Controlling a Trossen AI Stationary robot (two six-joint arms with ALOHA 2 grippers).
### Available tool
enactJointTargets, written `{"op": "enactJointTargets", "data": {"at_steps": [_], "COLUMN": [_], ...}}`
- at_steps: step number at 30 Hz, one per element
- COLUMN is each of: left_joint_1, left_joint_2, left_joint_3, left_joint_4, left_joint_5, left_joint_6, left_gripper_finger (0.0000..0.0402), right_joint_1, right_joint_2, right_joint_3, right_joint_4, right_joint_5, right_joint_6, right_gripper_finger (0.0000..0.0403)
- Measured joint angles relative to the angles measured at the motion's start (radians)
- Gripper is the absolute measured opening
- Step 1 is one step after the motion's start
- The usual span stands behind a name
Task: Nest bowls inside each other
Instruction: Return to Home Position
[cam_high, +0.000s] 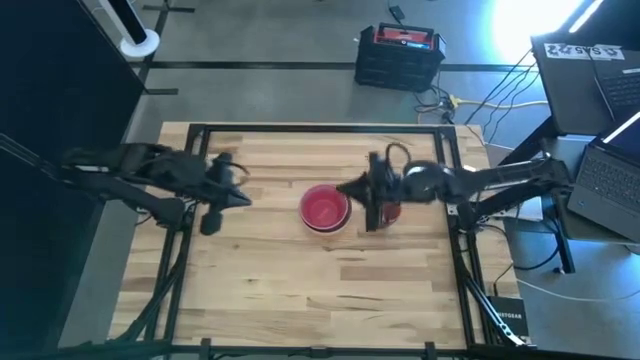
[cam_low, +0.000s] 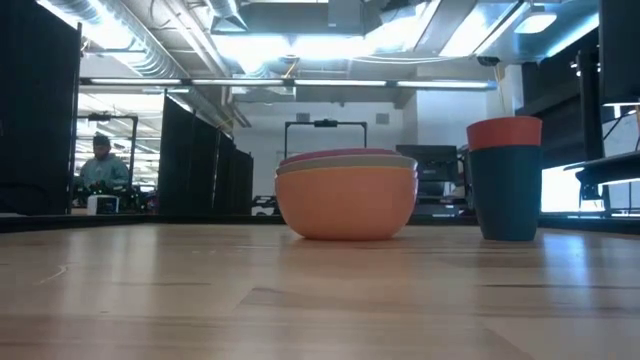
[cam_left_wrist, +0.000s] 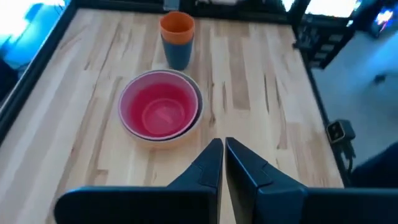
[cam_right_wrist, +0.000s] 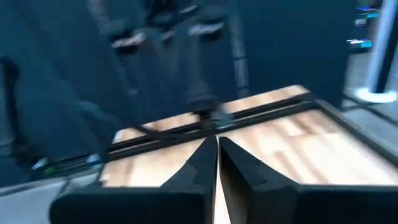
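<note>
The bowls (cam_high: 324, 208) stand nested in one stack at the table's middle: a peach-orange outer bowl (cam_low: 347, 205), then grey-white and pink rims, with a red-pink inside (cam_left_wrist: 160, 111). Right of it a tall orange cup sits in a dark blue one (cam_low: 505, 180), (cam_left_wrist: 178, 38), partly hidden under my right arm in the high view. My left gripper (cam_high: 247, 198), (cam_left_wrist: 222, 155) hangs shut above the table, left of the stack. My right gripper (cam_high: 340, 187), (cam_right_wrist: 216, 149) is shut in the air just right of the stack. Neither holds anything.
A black frame (cam_high: 300, 128) runs along the table's edges. A black case (cam_high: 398, 55) stands on the floor beyond the far edge, and laptops (cam_high: 610, 170) sit to the right. Bare wood (cam_high: 320, 290) lies toward the near edge. A person (cam_low: 100, 165) shows far off in the room.
</note>
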Motion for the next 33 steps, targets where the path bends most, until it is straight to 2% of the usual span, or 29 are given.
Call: {"op": "enactJointTargets", "data": {"at_steps": [10, 12, 15, 20, 25, 28, 33], "left_joint_1": [0.101, 0.114, 0.129, 0.136, 0.136, 0.131, 0.127], "left_joint_2": [-0.501, -0.558, -0.609, -0.654, -0.661, -0.661, -0.666], "left_joint_3": [-0.344, -0.375, -0.425, -0.49, -0.535, -0.561, -0.684], "left_joint_4": [0.207, 0.228, 0.248, 0.298, 0.282, 0.24, 0.355], "left_joint_5": [0.002, 0.0, -0.008, -0.052, -0.052, -0.048, -0.034], "left_joint_6": [-0.07, -0.09, -0.117, -0.173, -0.324, -0.351, -0.252], "left_gripper_finger": [0.0, 0.0, 0.0, 0.0, 0.0, 0.0, 0.0], "right_joint_1": [-0.097, -0.097, -0.097, -0.097, -0.097, -0.097, -0.097], "right_joint_2": [-0.295, -0.355, -0.464, -0.689, -0.864, -0.909, -0.925], "right_joint_3": [0.0, -0.011, -0.096, -0.319, -0.47, -0.527, -0.64], "right_joint_4": [-0.282, -0.32, -0.308, -0.207, -0.216, -0.205, -0.058], "right_joint_5": [0.137, 0.149, 0.169, 0.2, 0.218, 0.205, 0.158], "right_joint_6": [-0.003, 0.012, 0.038, 0.118, 0.245, 0.235, 0.173], "right_gripper_finger": [0.0, 0.0, 0.0, 0.0, 0.0, 0.0, 0.0]}}
